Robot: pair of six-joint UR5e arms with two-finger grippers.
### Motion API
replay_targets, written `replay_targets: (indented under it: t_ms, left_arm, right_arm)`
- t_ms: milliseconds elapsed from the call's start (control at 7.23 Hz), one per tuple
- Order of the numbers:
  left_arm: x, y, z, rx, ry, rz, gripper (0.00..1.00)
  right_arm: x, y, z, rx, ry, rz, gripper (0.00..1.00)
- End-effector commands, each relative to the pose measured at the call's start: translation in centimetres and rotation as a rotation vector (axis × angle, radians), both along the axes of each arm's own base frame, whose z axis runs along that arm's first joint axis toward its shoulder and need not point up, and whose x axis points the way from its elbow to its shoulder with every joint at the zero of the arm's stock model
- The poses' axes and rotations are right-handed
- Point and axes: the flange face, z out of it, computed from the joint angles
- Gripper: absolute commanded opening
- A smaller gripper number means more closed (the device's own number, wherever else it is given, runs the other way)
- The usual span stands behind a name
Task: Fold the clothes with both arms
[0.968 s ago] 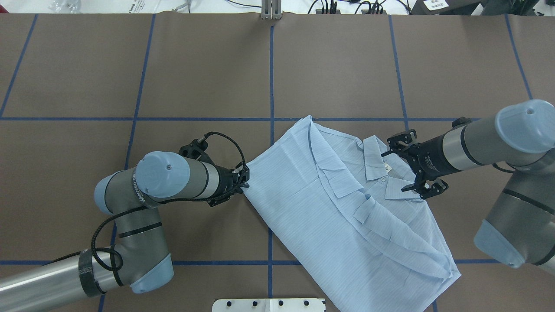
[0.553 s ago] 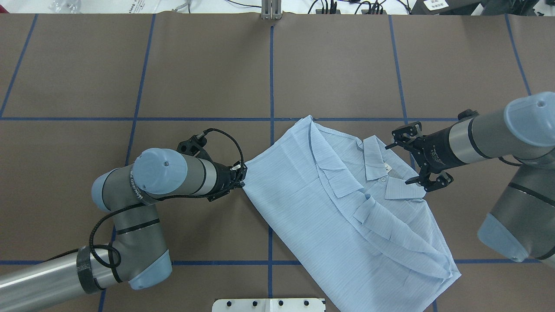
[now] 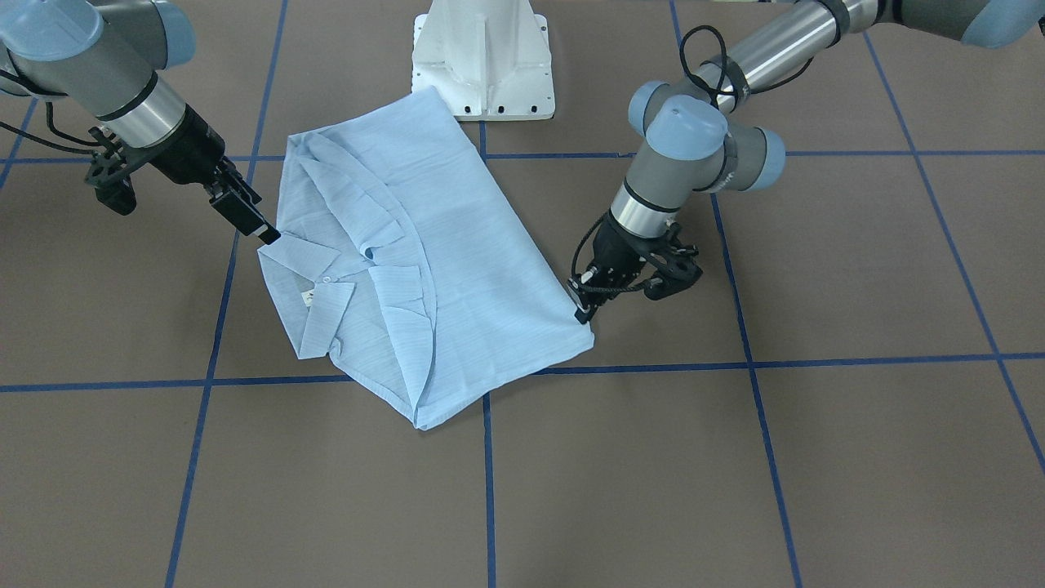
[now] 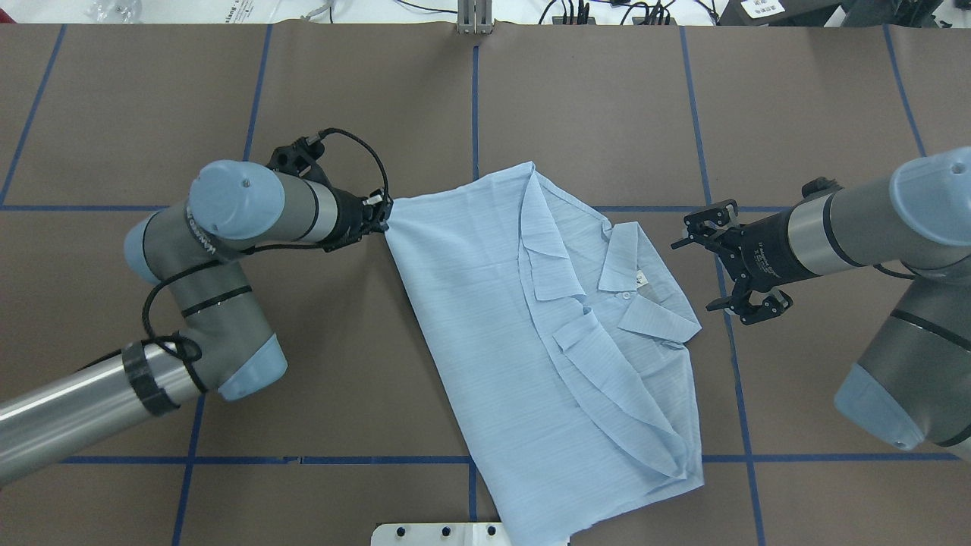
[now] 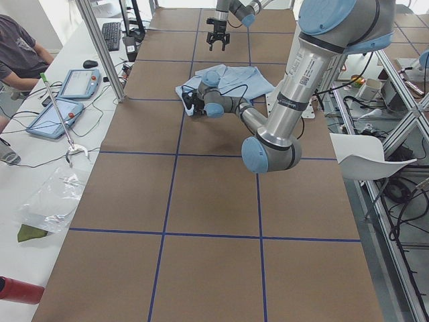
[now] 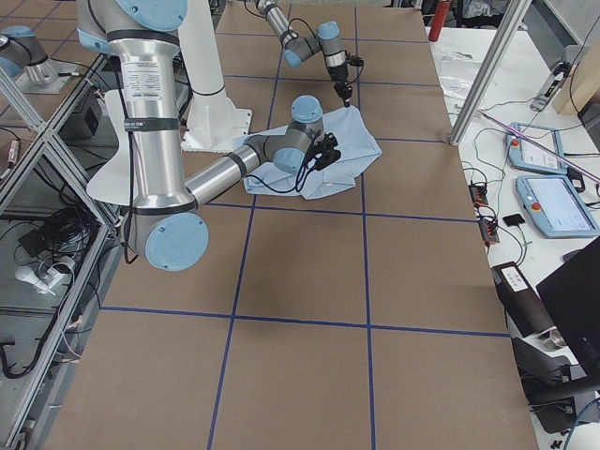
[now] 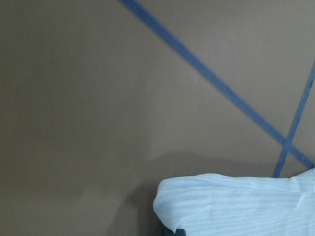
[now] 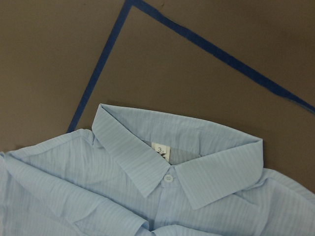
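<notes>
The pale-blue shirt (image 4: 485,318) lies flat on the brown table, front up, partly folded lengthwise. Its collar (image 4: 633,284) points toward the right arm. My left gripper (image 4: 381,215) is shut on the shirt's far left corner, seen also in the front-facing view (image 3: 583,309). The left wrist view shows only a rounded fold of cloth (image 7: 231,206) at the bottom. My right gripper (image 4: 692,276) hangs open just right of the collar, apart from it and holding nothing. The collar, neck tag (image 8: 160,150) and top button fill the right wrist view.
Blue tape lines (image 4: 476,114) divide the brown table into squares. The white pedestal base (image 4: 425,533) sits at the near edge, under the shirt's hem. A seated person (image 5: 20,54) and tablets are beside the table's far side.
The left gripper has dragged the shirt corner away from the robot and leftward, sliding and turning the whole shirt. The right gripper, open throughout, has barely moved.
</notes>
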Motion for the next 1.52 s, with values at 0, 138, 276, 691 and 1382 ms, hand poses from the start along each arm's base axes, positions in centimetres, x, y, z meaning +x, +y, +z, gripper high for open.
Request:
replay_targets:
  t_ms: [0,138,276,691,1382]
  left_arm:
    - [0.6,-11.3,0.9,0.063,-0.028,-0.077,0.00]
    - [0.0,-12.9,1.9,0.088,-0.039,-0.085,0.00]
    - [-0.4,-13.6,2.2,0.098,-0.054,-0.087,0.03]
    - [-2.5,-12.5,-0.3,0.136,0.000,-0.074,0.68]
    - [-13.6,-3.3,5.0,0.254,0.021,0.055,0.68]
  right_arm:
    - [-0.2,-0.3,-1.3,0.017,-0.018,0.001,1.00]
    - [-0.5,-0.6,-2.2,0.030,-0.031,0.003,1.00]
    - [-0.9,-0.4,-2.6,0.036,-0.035,-0.004,1.00]
    - [-5.6,0.5,-5.8,0.175,-0.009,-0.029,1.00]
    - [-20.6,7.5,-15.5,0.775,0.439,-0.324,1.00]
